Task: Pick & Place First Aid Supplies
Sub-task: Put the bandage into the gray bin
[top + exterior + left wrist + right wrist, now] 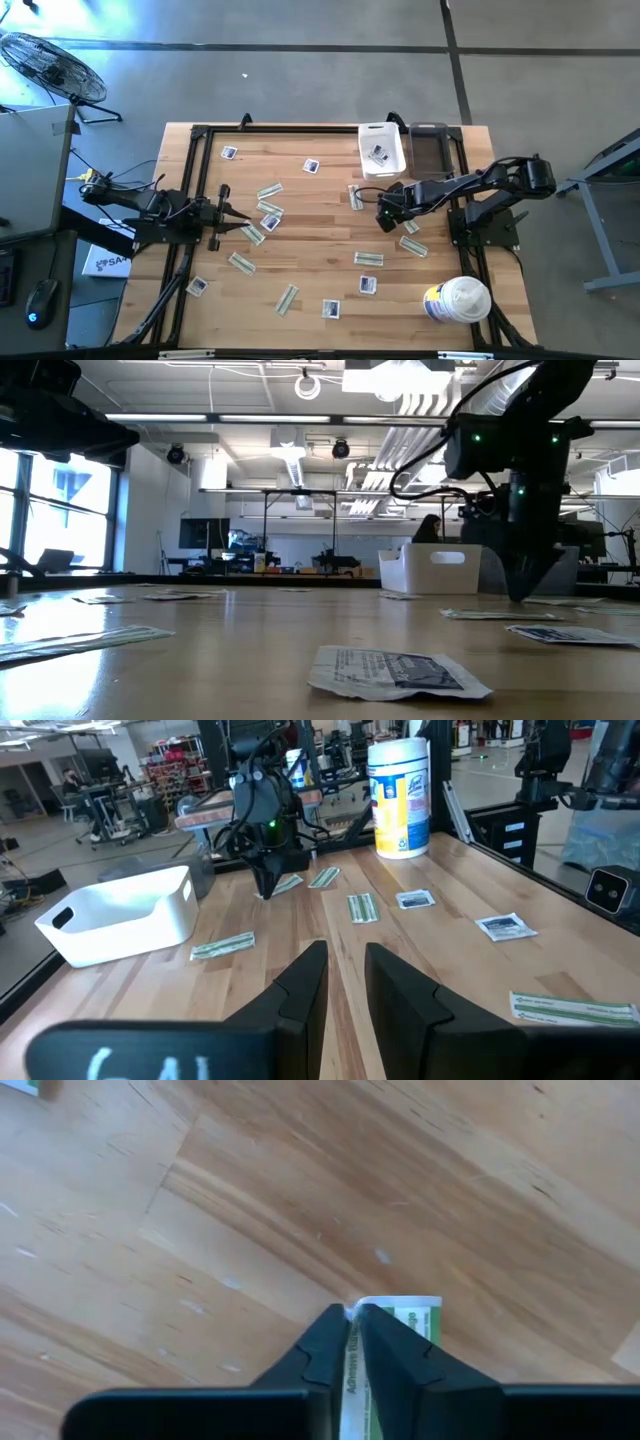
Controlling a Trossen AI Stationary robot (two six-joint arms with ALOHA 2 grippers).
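Observation:
Small first aid packets lie scattered flat on the wooden table: square white ones (311, 166) and narrow green-beige strips (270, 190). My right gripper (385, 222) points down at the table right of the middle and is shut on one green-beige strip (400, 1316). In the low view its tips (522, 598) reach down to the tabletop. My left gripper (345, 982) waits level at the table's left side, a narrow gap between its fingers and nothing in it. My right gripper pinches the green-beige strip between its two fingers from above, pointing steeply down. Printed paper shows in the slit between the fingers (352, 1376), and the strip's end (410, 1312) sticks out past the fingertips. That end lies on or just above the wood.
A white bin (382, 148) holding a packet stands at the far edge, a dark clear box (430, 148) to its right. A big white canister (458, 300) stands near the front right corner. A black frame (200, 135) borders the table. A square packet (395, 670) lies near the front.

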